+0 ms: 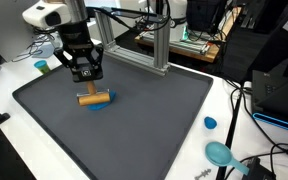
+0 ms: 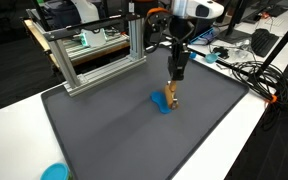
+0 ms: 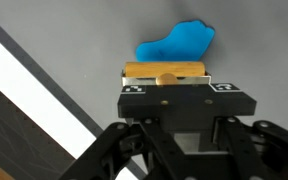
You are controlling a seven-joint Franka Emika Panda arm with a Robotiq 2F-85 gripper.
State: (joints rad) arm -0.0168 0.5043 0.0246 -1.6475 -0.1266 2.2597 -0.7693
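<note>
In an exterior view, the gripper [image 1: 84, 74] holds a little wooden roller by its handle. The roller is held over the grey surface [image 1: 159, 115], partly over a blue piece [image 1: 103, 104]. I cannot tell if the gripper is spread or pressed together. It seems to hold the roller.

In an exterior view, the wooden roller [image 2: 172, 97] is held in the gripper [image 2: 175, 76], with the blue piece [image 2: 161, 104] near it.

In the wrist view, the roller [image 3: 164, 70] is sideways, and the blue piece [image 3: 176, 42] is behind it. The roller looks hard, light and smooth. It looks round, so it may roll. I think the handle is the best place to hold it, squeezing across its thin sides.
</note>
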